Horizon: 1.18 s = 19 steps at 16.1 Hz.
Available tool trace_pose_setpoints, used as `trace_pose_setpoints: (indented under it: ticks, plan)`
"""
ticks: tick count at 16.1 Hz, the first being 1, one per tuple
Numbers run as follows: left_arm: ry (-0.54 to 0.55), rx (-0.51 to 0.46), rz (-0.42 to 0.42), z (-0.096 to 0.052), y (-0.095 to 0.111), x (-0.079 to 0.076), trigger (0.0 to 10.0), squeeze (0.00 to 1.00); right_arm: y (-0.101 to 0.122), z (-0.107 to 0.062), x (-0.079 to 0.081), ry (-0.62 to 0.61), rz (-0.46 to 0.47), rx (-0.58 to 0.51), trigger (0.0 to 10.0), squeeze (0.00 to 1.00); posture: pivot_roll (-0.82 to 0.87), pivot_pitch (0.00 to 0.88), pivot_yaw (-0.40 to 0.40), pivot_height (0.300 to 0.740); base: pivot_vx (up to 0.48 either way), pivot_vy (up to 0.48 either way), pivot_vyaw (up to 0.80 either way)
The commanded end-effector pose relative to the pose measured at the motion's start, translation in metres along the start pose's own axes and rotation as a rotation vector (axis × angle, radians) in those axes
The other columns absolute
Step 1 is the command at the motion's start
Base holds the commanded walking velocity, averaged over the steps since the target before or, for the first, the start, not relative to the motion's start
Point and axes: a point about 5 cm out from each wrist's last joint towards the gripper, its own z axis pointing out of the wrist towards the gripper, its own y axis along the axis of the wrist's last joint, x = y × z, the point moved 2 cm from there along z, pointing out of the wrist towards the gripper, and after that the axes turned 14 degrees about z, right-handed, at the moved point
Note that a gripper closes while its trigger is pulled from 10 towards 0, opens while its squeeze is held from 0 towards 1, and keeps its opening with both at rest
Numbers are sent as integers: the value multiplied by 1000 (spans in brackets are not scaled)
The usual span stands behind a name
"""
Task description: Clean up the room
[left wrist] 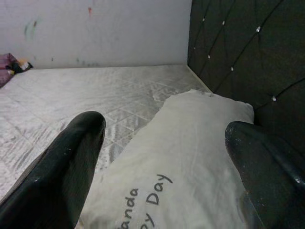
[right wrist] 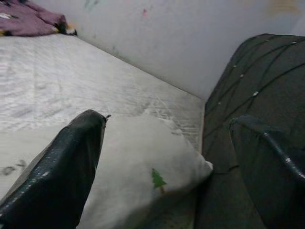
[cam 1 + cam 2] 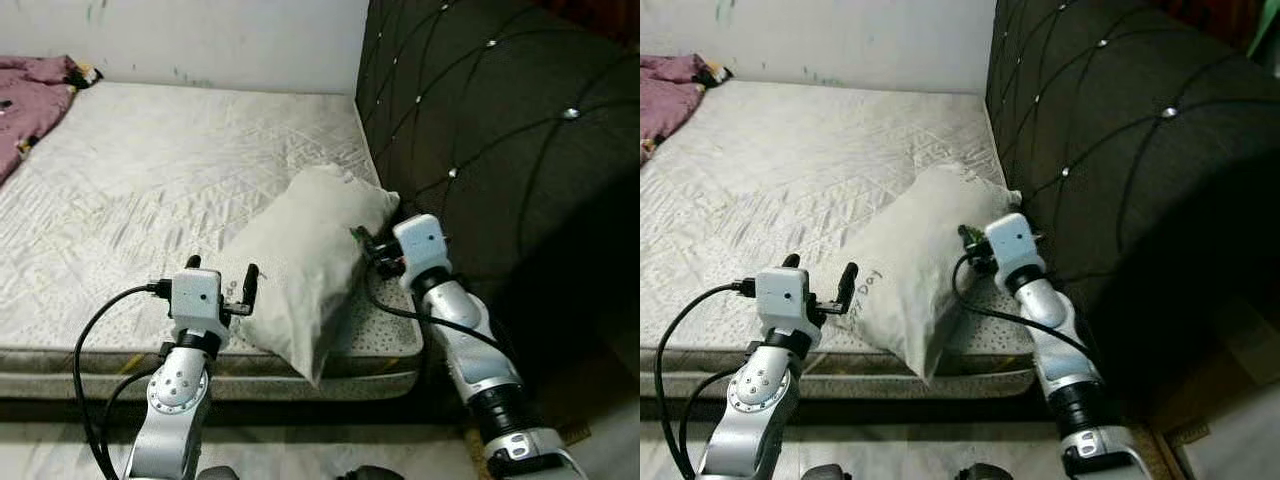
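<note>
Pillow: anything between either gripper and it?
Nothing visible. The left gripper, open, faces the pillow at its near end; the right gripper, open, sits at its far side by the headboard.

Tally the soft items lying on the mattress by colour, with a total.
White rectangular fabric pillow with grey printed lettering, by the dark tufted headboard: 1
Pink crumpled fabric blanket, at the far corner of the grey quilted mattress: 1
Total: 2
</note>
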Motion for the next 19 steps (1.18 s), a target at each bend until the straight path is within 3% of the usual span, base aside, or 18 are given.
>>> trace_pose_setpoints:
  ticks: [1,4,9,15,19]
  plan:
    - [2,0,5,0,0,3,10000,0,3,2,1,9,2,-9,10000,0,4,0,-55,740,0,0,0]
    - [1,1,5,0,1,3,10000,0,3,2,0,4,2,-9,10000,0,5,0,-55,740,0,0,-727]
    - [-2,-1,0,1,1,3,10000,0,4,2,2,19,-35,-16,10000,0,3,0,-54,740,0,0,0]
    - [-15,-14,-6,1,3,1,10000,0,5,2,3,25,-37,-19,10000,0,2,0,-55,740,133,0,766]
    - [-27,-23,0,0,3,0,10000,0,4,2,3,21,-25,-18,10000,0,1,0,-52,740,310,0,0]
